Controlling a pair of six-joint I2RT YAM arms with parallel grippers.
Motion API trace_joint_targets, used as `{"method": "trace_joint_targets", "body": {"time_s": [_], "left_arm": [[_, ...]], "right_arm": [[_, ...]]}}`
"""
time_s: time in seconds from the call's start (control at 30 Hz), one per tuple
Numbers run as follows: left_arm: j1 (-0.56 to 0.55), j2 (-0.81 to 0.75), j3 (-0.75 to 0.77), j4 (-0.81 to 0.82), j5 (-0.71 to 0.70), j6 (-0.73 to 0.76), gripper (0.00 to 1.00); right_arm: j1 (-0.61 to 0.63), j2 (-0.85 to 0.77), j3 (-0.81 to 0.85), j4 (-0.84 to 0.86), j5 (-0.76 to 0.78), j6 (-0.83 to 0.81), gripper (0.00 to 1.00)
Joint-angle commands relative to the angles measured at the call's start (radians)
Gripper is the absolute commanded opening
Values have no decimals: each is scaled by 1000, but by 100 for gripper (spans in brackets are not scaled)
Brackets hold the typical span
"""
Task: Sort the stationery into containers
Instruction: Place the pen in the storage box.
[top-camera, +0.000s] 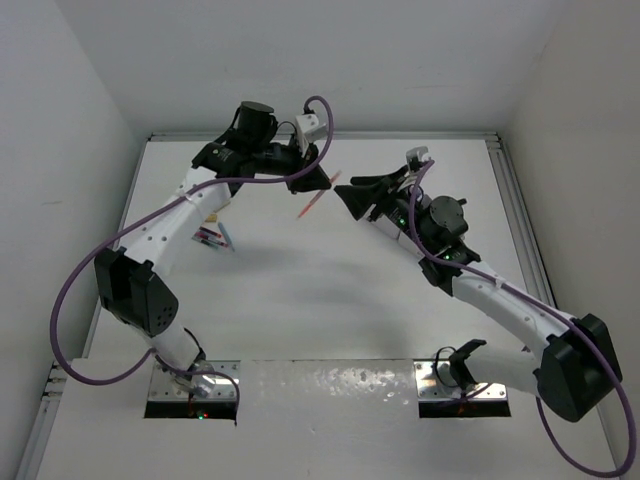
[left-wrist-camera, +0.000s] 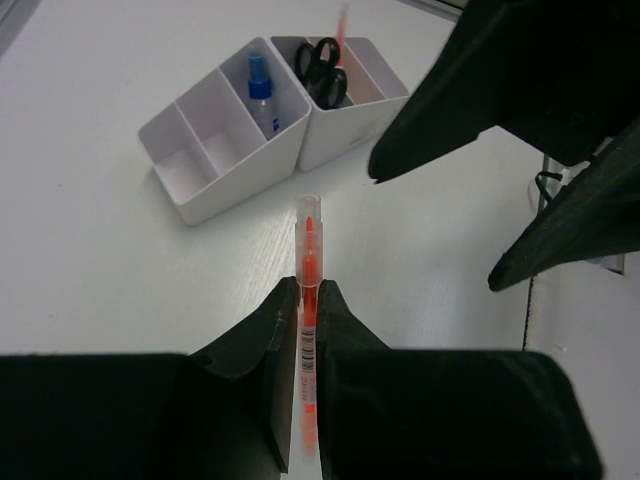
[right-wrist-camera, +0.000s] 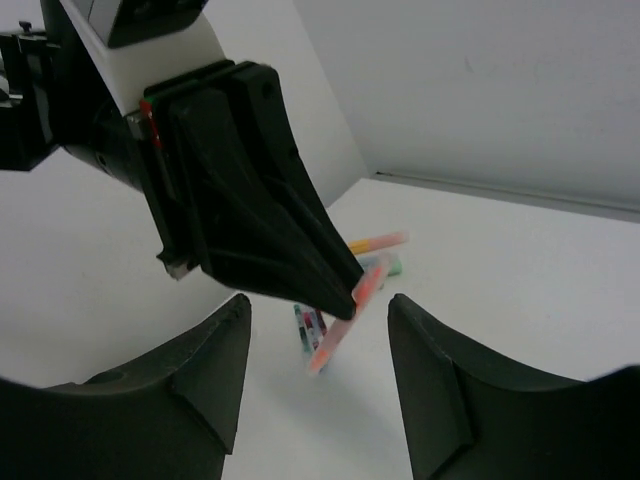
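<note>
orange-red pen (left-wrist-camera: 308, 262) is up in the air over the middle of the bench (left-wrist-camera: 90, 270). the left hand (left-wrist-camera: 308, 290) is closed tight on it, and the capped tip sticks out past the fingers. the right hand (right-wrist-camera: 318, 305) is near that tip with its jaws wide apart, and it holds nothing. the white organiser (left-wrist-camera: 255, 165) stands on the bench below, with black scissors (left-wrist-camera: 325, 68) and a blue-capped bottle (left-wrist-camera: 261, 88) inside. some markers (right-wrist-camera: 378, 243) lie loose at the left side.

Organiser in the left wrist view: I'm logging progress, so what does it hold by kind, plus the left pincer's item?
Inside the organiser:
blue-capped bottle: 1
black scissors: 1 visible, handles overlap
thin red pen: 1
Held by the left pincer:
orange-red pen: 1
Total: 4
</note>
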Motion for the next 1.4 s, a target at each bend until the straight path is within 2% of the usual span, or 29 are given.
{"method": "trace_joint_targets", "body": {"time_s": [0.0, 0.1, 0.23, 0.4, 0.5, 0.73, 0.83, 0.93, 0.97, 1.03, 1.2, 1.3, 1.37], "left_arm": [[-12, -53, -7, 43, 32, -19, 0], [-24, -50, -1, 53, 44, -39, 0], [-34, -53, -2, 53, 50, -45, 0], [-37, -53, -4, 62, 55, -57, 0], [-40, -51, -5, 73, 61, -74, 0], [-47, -47, -1, 102, 59, -103, 0], [-49, -45, 1, 102, 61, -105, 0], [-52, -47, -1, 103, 61, -107, 0], [-52, -47, -1, 103, 61, -107, 0], [-57, -47, -1, 103, 61, -107, 0], [-63, -48, -7, 109, 61, -107, 0], [-64, -48, -10, 106, 61, -105, 0], [-64, -48, -11, 102, 61, -99, 0]], "right_arm": [[20, 32, 6, 181, 35, 71, 57], [34, 66, 3, 216, 81, 94, 57], [37, 90, -16, 293, 122, 125, 51], [38, 115, -6, 299, 139, 132, 47], [38, 127, -2, 298, 139, 134, 41], [40, 149, 3, 284, 139, 143, 43], [40, 158, 6, 284, 142, 146, 34], [38, 162, 7, 282, 141, 152, 18], [40, 164, 9, 281, 141, 154, 9], [43, 164, 6, 284, 141, 152, 1], [40, 155, -2, 287, 142, 146, 0], [40, 149, -5, 287, 136, 140, 16], [40, 149, -3, 290, 132, 135, 19]]}}
